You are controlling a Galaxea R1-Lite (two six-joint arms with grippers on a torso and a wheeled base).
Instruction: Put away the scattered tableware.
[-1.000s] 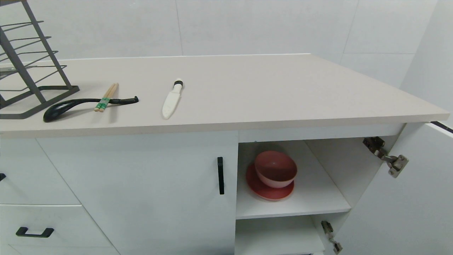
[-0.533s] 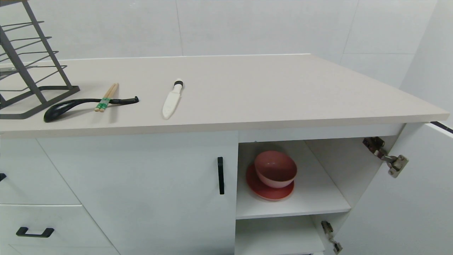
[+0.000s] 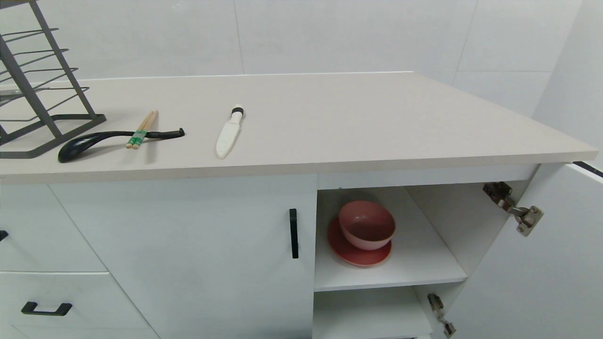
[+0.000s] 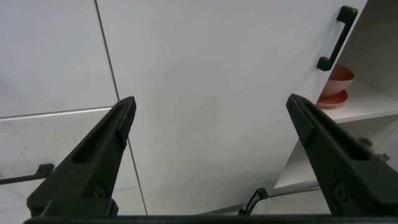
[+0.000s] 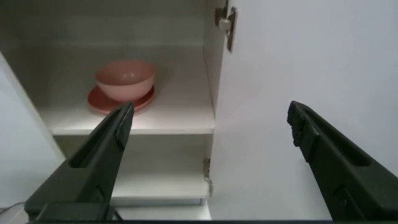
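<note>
On the countertop (image 3: pixel 330 113) lie a black ladle (image 3: pixel 101 140), a pair of wooden chopsticks (image 3: pixel 141 128) across its handle, and a white knife (image 3: pixel 229 132) with a black band. A pink bowl (image 3: pixel 366 224) (image 5: pixel 125 78) (image 4: pixel 337 78) sits on a red plate (image 3: pixel 353 253) (image 5: pixel 102 102) inside the open cabinet. My left gripper (image 4: pixel 208 118) is open, low in front of the shut cabinet door. My right gripper (image 5: pixel 208 130) is open, facing the open cabinet and its door edge. Nothing is between either pair of fingers.
A dark wire rack (image 3: pixel 37 84) stands at the counter's far left. The cabinet's right door (image 3: pixel 541 263) hangs wide open, with hinges (image 3: pixel 516 207) showing. The left door has a black handle (image 3: pixel 293 233); a drawer with a handle (image 3: pixel 45 309) is at lower left.
</note>
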